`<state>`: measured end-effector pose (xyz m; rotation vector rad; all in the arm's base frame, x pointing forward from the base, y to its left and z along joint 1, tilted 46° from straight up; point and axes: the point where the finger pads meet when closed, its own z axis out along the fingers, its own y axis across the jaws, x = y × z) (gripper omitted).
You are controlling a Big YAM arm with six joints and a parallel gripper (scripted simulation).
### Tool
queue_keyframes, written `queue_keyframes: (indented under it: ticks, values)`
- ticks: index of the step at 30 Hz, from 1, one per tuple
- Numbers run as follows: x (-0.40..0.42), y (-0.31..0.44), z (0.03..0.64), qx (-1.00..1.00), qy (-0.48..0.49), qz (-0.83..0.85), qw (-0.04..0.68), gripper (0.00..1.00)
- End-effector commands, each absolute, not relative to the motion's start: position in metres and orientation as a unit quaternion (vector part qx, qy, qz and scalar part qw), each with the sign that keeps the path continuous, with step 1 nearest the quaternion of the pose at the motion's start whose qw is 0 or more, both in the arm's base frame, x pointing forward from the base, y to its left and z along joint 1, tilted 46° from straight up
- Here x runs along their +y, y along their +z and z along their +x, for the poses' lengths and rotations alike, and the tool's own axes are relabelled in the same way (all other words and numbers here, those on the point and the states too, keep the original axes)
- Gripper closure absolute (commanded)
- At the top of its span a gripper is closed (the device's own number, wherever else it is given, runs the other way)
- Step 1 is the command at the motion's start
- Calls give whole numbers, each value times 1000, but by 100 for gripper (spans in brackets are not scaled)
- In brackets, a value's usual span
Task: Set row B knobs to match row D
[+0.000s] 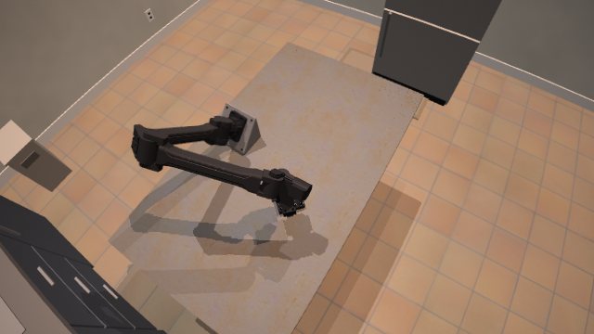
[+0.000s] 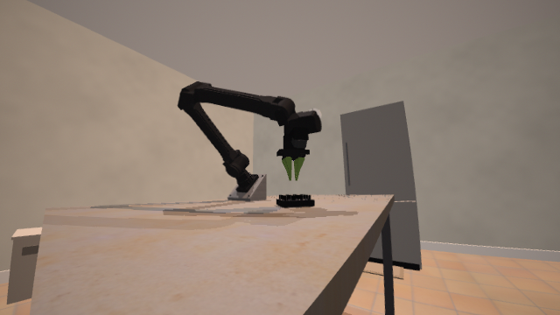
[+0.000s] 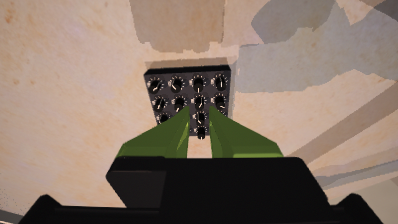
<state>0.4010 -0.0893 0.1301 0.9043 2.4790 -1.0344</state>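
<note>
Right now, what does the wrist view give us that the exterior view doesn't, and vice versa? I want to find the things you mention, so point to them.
Wrist only: the top face of the knob box point(image 2: 295, 203) point(image 3: 190, 95), with white lines visible on several knobs; some knobs are hidden behind the green fingers point(image 2: 286, 166).

Exterior only: the arm's upper links point(image 2: 236, 98), its mounting bracket point(image 2: 259, 189), the fridge point(image 2: 378, 153), and the gap in height between fingertips and knobs.

Both: the knob box on the table point(image 2: 175, 254) point(image 3: 65, 100), and the end effector point(image 2: 293, 179) point(image 3: 199, 112) with its fingers partly closed, nothing between them.
</note>
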Motion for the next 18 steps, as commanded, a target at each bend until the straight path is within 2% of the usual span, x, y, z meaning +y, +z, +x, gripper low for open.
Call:
queue_keyframes:
  ticks: [1, 18]
  values:
    - [-84, 136, 410, 866, -356, 310, 164, 81]
    - [-91, 121, 410, 868, -358, 305, 160, 81]
